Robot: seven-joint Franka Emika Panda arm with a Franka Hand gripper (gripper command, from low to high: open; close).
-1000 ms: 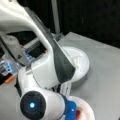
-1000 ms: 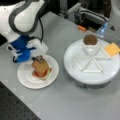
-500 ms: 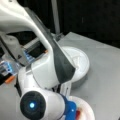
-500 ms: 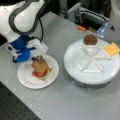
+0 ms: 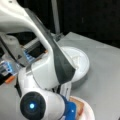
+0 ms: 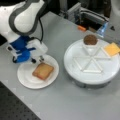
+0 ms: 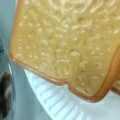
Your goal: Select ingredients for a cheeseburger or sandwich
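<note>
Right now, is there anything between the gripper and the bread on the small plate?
Nothing visible. In a front view the gripper sits at the white plate's far rim, just beside the bread. The wrist view shows the bread close up and unobstructed.

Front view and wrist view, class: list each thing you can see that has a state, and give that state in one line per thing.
Bread slice: lying on top of the sandwich on the white plate, top bare.
White plate: holding the bread.
Round tray: holding a brown patty and a cheese slice in separate sections.
Gripper: at the plate's far edge, beside the bread.
</note>
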